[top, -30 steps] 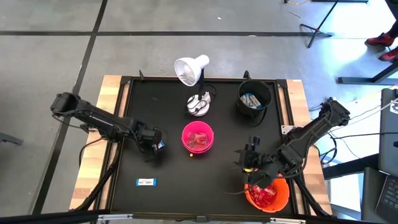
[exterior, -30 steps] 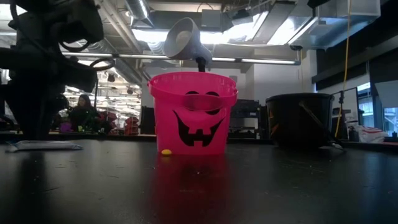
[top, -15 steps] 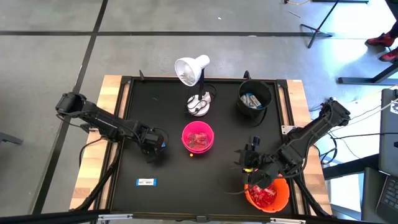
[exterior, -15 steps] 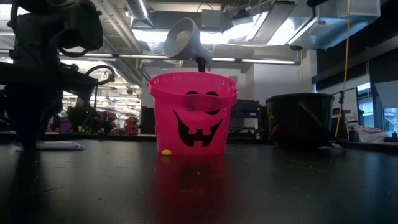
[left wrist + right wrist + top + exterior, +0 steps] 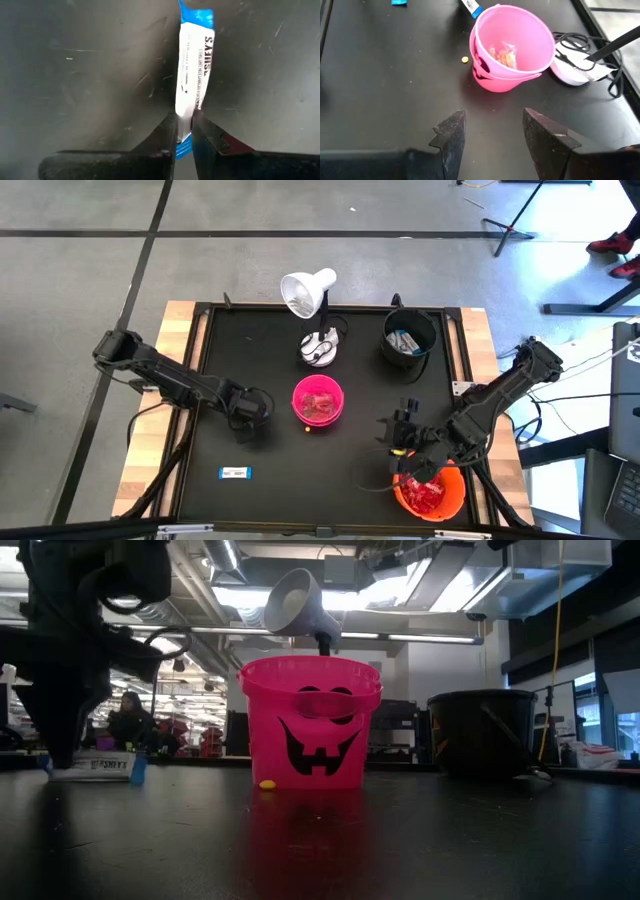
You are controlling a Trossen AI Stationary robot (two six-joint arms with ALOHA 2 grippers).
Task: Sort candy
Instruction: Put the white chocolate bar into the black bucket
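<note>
- Since the earlier frames, the left gripper (image 5: 246, 420) has moved a little toward the pink bucket and closed; in the left wrist view its fingers (image 5: 165, 135) now pinch one end of a white-and-blue bar (image 5: 194, 75).
- That bar shows in the low view (image 5: 100, 766) at the gripper's foot, just above or on the black table (image 5: 360, 395); whether it touches cannot be told.
- A second white-and-blue bar (image 5: 234, 473) lies flat on the table nearer the front edge, well apart from the left gripper.
- At mid-table stands the pink bucket (image 5: 318, 401), with a black jack-o'-lantern face in the low view (image 5: 312, 720); it holds red packets (image 5: 318, 406).
- A small yellow sweet (image 5: 267, 784) lies on the table just beside the bucket's base.
- The right gripper (image 5: 403, 442) hovers near the orange bucket (image 5: 432, 492) at the table's front right corner, fingers (image 5: 451, 135) apart and empty.
- The orange bucket holds more red packets (image 5: 424, 494).
- A black bucket (image 5: 409, 338) at the back right holds white-and-blue bars (image 5: 404, 340).
- A white lamp (image 5: 310, 292) stands behind the pink bucket.
</note>
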